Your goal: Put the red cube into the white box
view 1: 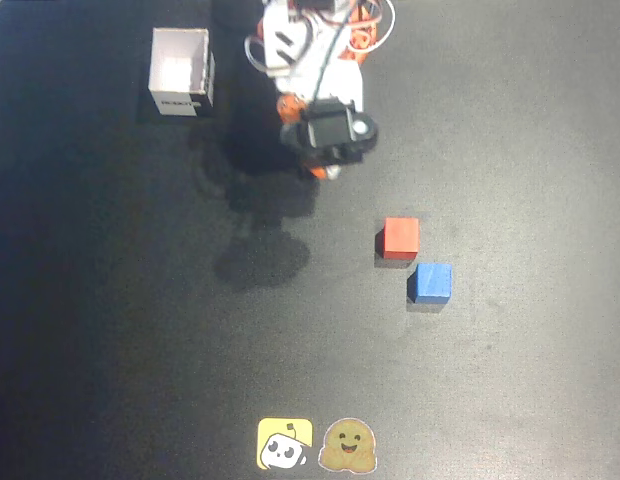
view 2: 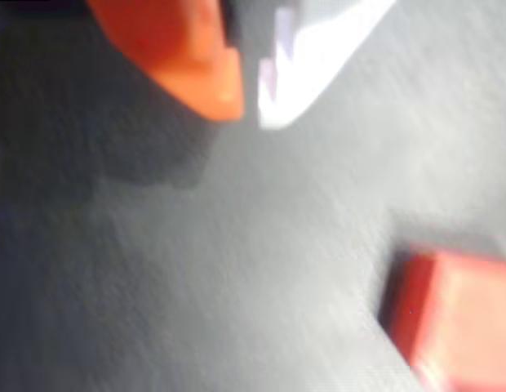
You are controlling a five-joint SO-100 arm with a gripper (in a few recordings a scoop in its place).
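Cube, red (view 1: 400, 238), rests on the table (view 1: 110, 330), right of centre, its corner close to the blue cube (view 1: 430, 282). Left to right overhead: white box (view 1: 180, 72), gripper (view 1: 325, 172), cubes. Wrist view: jaws nearly closed, holding nothing.

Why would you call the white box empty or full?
Empty: the overhead view looks into the white box and shows only its bare white floor.
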